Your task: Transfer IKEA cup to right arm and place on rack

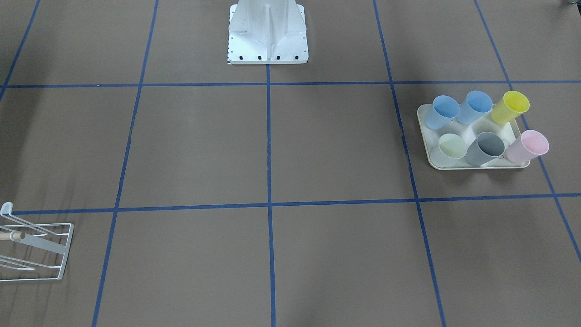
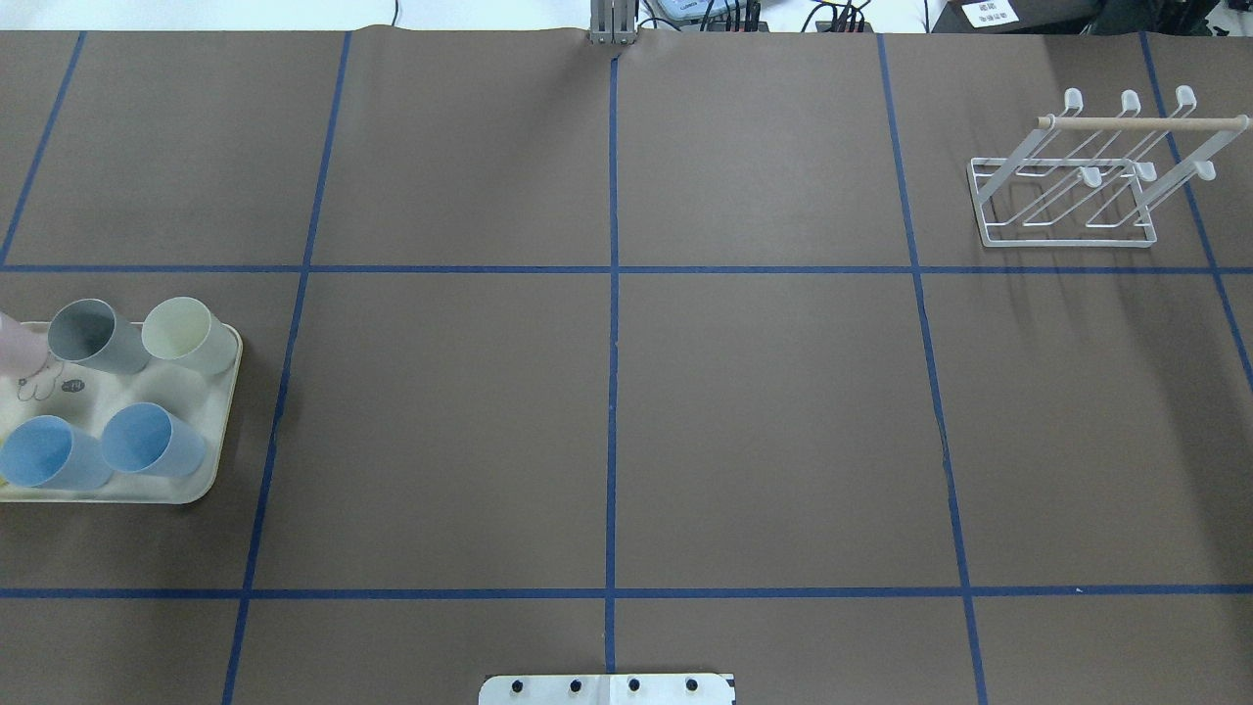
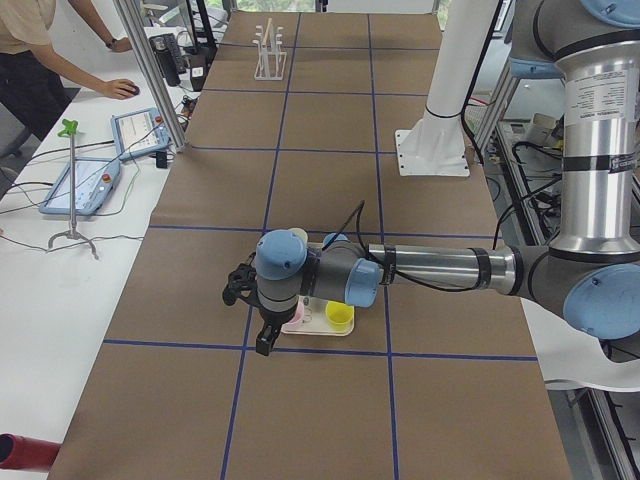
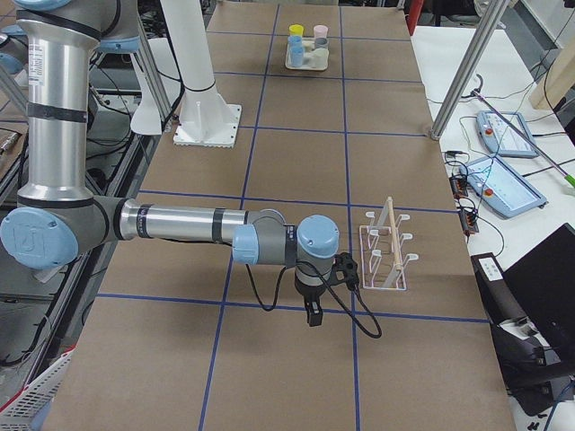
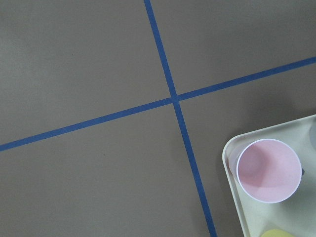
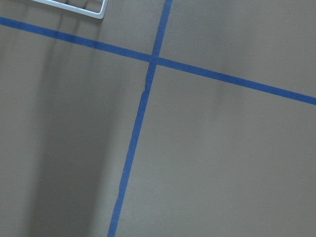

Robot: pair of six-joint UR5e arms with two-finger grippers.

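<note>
Several IKEA cups stand on a cream tray (image 1: 476, 167): two blue (image 1: 442, 112), a yellow (image 1: 510, 107), a pale green (image 1: 450, 147), a grey (image 1: 486, 149) and a pink (image 1: 528, 146). The white wire rack (image 2: 1077, 186) with its wooden dowel stands at the far right of the overhead view. My left gripper (image 3: 263, 343) hangs over the tray's outer edge by the pink cup (image 5: 268, 170); I cannot tell whether it is open or shut. The right arm (image 4: 180, 223) reaches toward the rack (image 4: 386, 251), its gripper (image 4: 314, 316) hangs beside it, state unclear.
A white post stands at the table's middle edge. Blue tape lines cross the brown table cover. An operator (image 3: 40, 50) sits at a side table with pendants and cables. The rack's corner (image 6: 74, 6) shows in the right wrist view.
</note>
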